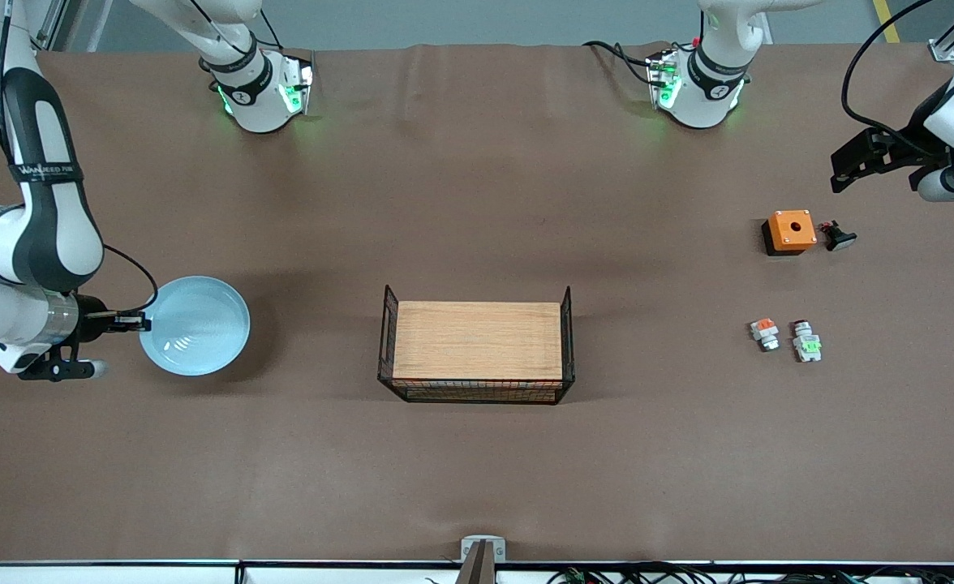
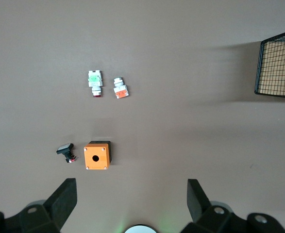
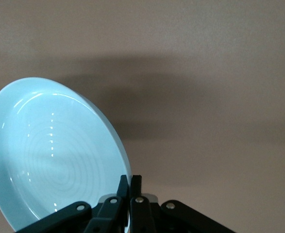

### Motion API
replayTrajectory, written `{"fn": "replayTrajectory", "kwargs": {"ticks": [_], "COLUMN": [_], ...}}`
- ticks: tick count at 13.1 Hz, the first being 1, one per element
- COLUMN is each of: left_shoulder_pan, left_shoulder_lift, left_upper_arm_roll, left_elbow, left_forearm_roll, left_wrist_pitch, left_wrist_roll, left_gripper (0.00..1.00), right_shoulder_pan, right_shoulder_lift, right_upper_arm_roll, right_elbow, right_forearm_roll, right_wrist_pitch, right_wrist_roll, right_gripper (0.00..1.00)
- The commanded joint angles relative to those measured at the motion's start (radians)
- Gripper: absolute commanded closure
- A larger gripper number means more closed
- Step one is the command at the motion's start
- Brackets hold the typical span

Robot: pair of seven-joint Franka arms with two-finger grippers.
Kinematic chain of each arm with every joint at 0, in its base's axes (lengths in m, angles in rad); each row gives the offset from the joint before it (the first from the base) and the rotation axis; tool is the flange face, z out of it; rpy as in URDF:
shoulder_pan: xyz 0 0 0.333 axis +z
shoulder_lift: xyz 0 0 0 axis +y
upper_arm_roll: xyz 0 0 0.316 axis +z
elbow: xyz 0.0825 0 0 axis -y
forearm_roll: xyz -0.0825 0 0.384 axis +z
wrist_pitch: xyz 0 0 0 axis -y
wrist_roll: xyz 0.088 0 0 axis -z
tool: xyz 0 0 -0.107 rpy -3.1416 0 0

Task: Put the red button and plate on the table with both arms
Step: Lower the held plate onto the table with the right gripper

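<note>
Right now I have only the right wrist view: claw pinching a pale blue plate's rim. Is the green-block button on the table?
Observer: Yes, the red button lies on the table toward the left arm's end, beside an orange-red unit.
Operator: Left claw on it?
Observer: No, the left claw hangs open over the table near the orange box.
Operator: What is next to my plate?
Observer: The right claw holds the plate at the right arm's end; the wooden board sits mid-table, apart.
</note>
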Motion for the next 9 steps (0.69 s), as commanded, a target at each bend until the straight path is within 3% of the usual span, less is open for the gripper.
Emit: {"fn": "replayTrajectory", "kwargs": {"ticks": [1, 6, 9], "left_shoulder_pan": [-0.001, 0.002, 0.002], "left_shoulder_lift": [-0.015, -0.016, -0.018], "left_upper_arm_roll": [-0.008, -0.02, -0.022], "left_elbow": [-0.005, -0.005, -0.007], "left_forearm_roll": [-0.017, -0.017, -0.019], "left_wrist_pitch": [0.003, 0.0, 0.0], "left_wrist_roll": [-0.007, -0.007, -0.007], "left_gripper": [0.0, 0.0, 0.0], "right_shoulder_pan": [-0.034, -0.041, -0.046], "right_shoulder_lift": [-0.015, 0.002, 0.054], "right_upper_arm_roll": [0.019, 0.019, 0.019], "right_elbow": [-0.08, -0.166, -0.164], "right_forearm_roll": [0.006, 0.007, 0.007], "right_wrist_pitch": [0.084, 0.228, 0.287], "right_wrist_roll": [-0.04, -0.049, -0.055], "right_gripper": [0.98, 0.98, 0.98]}}
